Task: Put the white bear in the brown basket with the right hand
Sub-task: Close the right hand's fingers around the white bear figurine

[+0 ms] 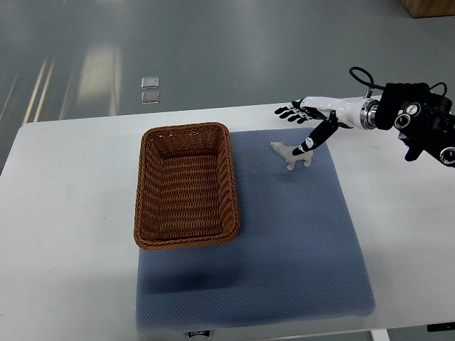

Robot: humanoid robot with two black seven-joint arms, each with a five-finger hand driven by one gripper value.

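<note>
**Over the blue mat: right hand spread above the white bear**

On the white surface [64, 213] from my remote seat I see a blue mat [298, 241] carrying both task items. At the mat's near edge a small dark tag [200, 332] shows pale lettering, but it is too small for me to read. I can make out no other writing or brand marks anywhere.

The white bear [291, 154] is a small figurine standing on its legs on the mat's far right part, head pointing left toward the basket. It looks plain white all over, with a short muzzle and stubby legs; finer detail is beyond what I can resolve.

The brown basket [145, 186] is a rectangular woven wicker tray sitting on the mat's left side, near the bear but not touching it.

My right hand [307, 117] reaches in from the right edge, white shell with black joints. Its fingers [287, 111] are stretched out and spread, gripping nothing, while the thumb [316, 140] angles down to just over the bear's back; I cannot tell whether it touches.

Two small clear squares [149, 89] lie on the floor beyond the surface.
</note>
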